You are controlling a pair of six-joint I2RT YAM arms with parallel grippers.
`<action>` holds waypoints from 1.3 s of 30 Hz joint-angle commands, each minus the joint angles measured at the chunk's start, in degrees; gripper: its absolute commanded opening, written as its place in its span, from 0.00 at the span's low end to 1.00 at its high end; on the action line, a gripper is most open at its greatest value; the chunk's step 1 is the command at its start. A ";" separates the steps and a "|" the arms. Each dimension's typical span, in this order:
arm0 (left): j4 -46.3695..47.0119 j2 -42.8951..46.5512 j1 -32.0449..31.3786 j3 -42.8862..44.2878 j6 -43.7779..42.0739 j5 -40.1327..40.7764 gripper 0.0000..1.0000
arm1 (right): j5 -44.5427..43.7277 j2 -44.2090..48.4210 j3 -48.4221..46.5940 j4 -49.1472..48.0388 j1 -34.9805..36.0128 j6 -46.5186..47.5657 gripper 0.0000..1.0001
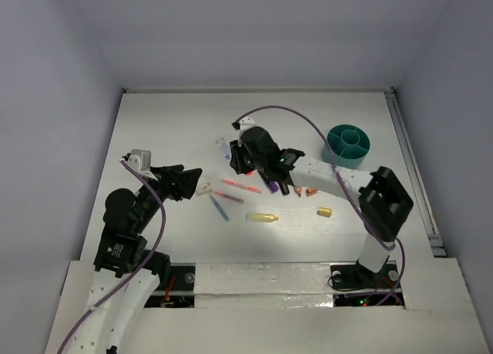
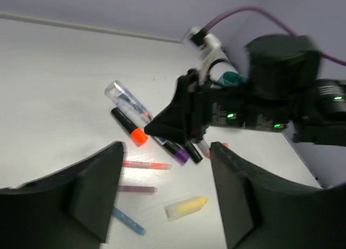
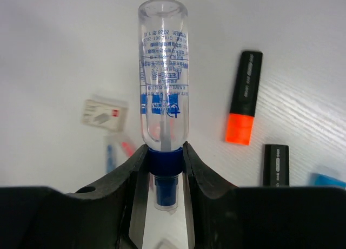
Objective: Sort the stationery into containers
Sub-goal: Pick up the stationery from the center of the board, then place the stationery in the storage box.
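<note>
Right wrist view: pinching a clear blue-capped tube (image 3: 163,70) by its cap in the right hand (image 3: 164,168), orange-black highlighter (image 3: 243,97) lying just right on the table (image 3: 54,43). Left hand (image 2: 166,157) spread wide.

1. the divided cup (image 1: 348,145) stands at the far right of the table (image 1: 169,123), well apart from the rest.
2. my right gripper (image 3: 163,154) is at mid-table, its fingers on either side of the cap end of a tube (image 3: 162,76) that points away from it.
3. in my right wrist view a long highlighter (image 3: 244,97) lies right of the tube, a marker (image 3: 276,163) nearer than it, an eraser (image 3: 104,112) to the left.
4. my left gripper (image 2: 166,149) is left of these, near the eraser.
5. nearer me, a thin pen (image 1: 241,186) lies behind a stubby highlighter (image 1: 263,216), with a small stub (image 1: 324,212) to its right.
</note>
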State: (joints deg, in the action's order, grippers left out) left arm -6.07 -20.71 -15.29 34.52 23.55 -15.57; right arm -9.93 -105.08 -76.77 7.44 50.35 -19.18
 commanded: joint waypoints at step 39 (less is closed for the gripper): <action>14.77 -12.34 0.26 -9.30 18.28 -27.49 0.62 | 52.47 27.29 6.81 15.06 0.54 18.48 0.09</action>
State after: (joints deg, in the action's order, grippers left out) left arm 5.26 -32.69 -15.29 25.12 41.28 -38.13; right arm 39.75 -79.66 -68.51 24.29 50.37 -2.33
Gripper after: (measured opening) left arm 0.631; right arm 0.328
